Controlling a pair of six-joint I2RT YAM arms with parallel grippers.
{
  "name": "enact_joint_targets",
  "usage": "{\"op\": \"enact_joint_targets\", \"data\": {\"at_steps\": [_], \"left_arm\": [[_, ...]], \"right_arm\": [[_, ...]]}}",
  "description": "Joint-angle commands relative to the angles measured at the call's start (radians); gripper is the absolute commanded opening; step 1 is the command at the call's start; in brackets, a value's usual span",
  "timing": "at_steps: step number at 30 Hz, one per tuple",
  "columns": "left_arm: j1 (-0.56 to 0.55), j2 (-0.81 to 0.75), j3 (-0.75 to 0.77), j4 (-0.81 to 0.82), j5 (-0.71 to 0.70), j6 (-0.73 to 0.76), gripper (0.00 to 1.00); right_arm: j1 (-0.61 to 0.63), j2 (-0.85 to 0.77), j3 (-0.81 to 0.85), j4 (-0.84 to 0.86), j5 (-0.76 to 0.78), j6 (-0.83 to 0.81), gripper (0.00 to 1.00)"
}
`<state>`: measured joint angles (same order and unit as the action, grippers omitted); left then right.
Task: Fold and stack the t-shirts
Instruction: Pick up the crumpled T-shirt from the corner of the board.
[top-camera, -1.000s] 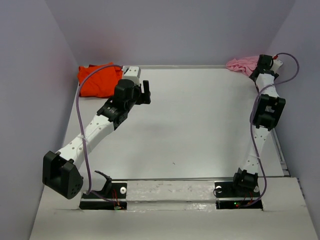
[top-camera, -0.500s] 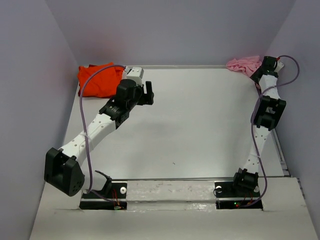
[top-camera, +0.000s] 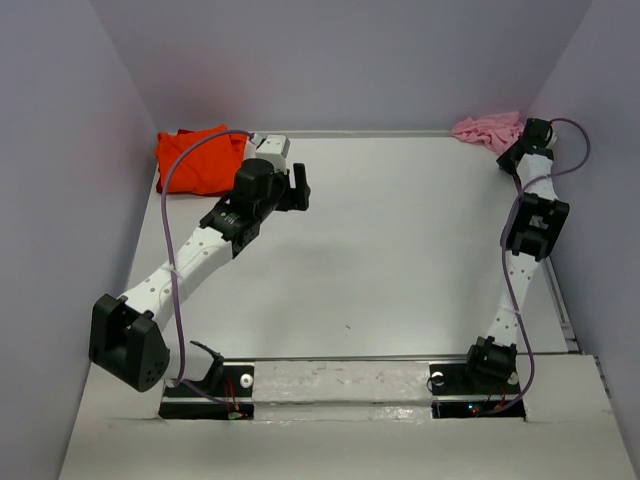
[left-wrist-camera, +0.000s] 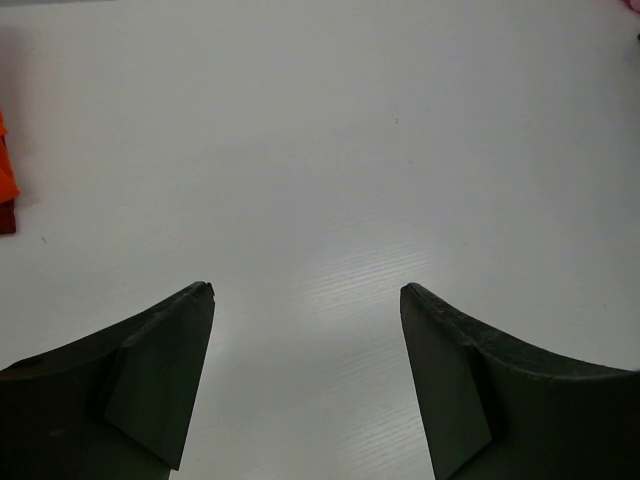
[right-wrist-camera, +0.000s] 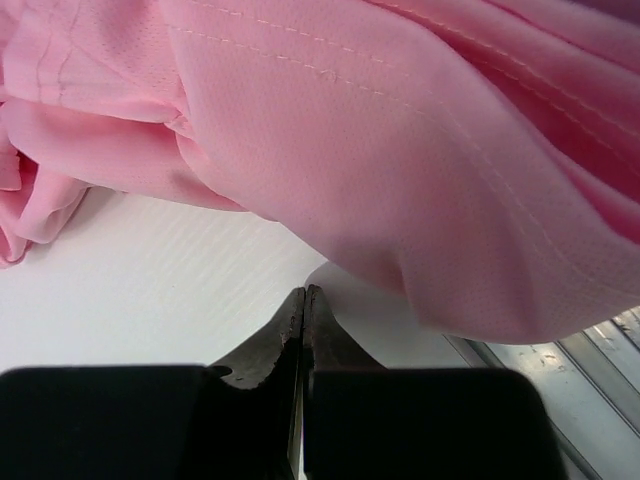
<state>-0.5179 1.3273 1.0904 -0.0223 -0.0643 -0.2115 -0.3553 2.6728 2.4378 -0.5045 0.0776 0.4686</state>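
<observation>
**A:** Where do your t-shirts lie?

**B:** Your orange-red t-shirt (top-camera: 195, 160) sits folded in the far left corner of the bench (top-camera: 380, 250); your pink t-shirt (top-camera: 487, 129) is bunched in the far right corner; the two lie well apart.

**A:** And your grippers?

**B:** Your left gripper (left-wrist-camera: 305, 290) hangs over bare bench near the orange-red t-shirt, its jaws wide apart; your right gripper (right-wrist-camera: 303, 292) has its fingers pressed together, tips just beside the edge of a pink fold.
</observation>
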Motion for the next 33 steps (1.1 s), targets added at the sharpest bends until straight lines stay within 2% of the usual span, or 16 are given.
{"op": "enact_joint_targets", "data": {"at_steps": [1,10,15,16,18,19,21,25,33], "left_arm": [[-0.005,-0.004,0.008,0.042,-0.002,-0.002,0.85],[-0.004,-0.027,0.006,0.041,-0.015,-0.006,0.84],[-0.005,-0.033,0.003,0.042,-0.014,-0.006,0.85],[-0.005,-0.033,0.003,0.042,-0.014,-0.006,0.84],[-0.005,-0.033,0.003,0.044,-0.014,-0.006,0.85],[-0.007,-0.033,0.003,0.044,-0.012,-0.006,0.84],[-0.007,-0.031,0.005,0.044,-0.009,-0.005,0.85],[-0.007,-0.034,0.005,0.044,-0.011,-0.006,0.85],[-0.005,-0.037,0.003,0.053,0.027,-0.019,0.84]], "right_arm": [[-0.040,-0.045,-0.029,0.015,-0.070,0.047,0.00],[0.065,-0.223,-0.192,0.089,-0.056,-0.024,0.00],[0.065,-0.223,-0.211,0.101,-0.035,-0.053,0.00],[0.065,-0.218,-0.204,0.098,-0.038,-0.065,0.04],[0.075,-0.202,-0.192,0.095,-0.015,-0.105,0.24],[0.075,-0.194,-0.192,0.092,-0.003,-0.120,0.24],[0.075,-0.163,-0.152,0.069,0.030,-0.169,0.39],[0.084,-0.119,-0.063,0.038,0.129,-0.237,0.49],[0.102,-0.030,0.075,0.023,0.330,-0.341,0.54]]}}
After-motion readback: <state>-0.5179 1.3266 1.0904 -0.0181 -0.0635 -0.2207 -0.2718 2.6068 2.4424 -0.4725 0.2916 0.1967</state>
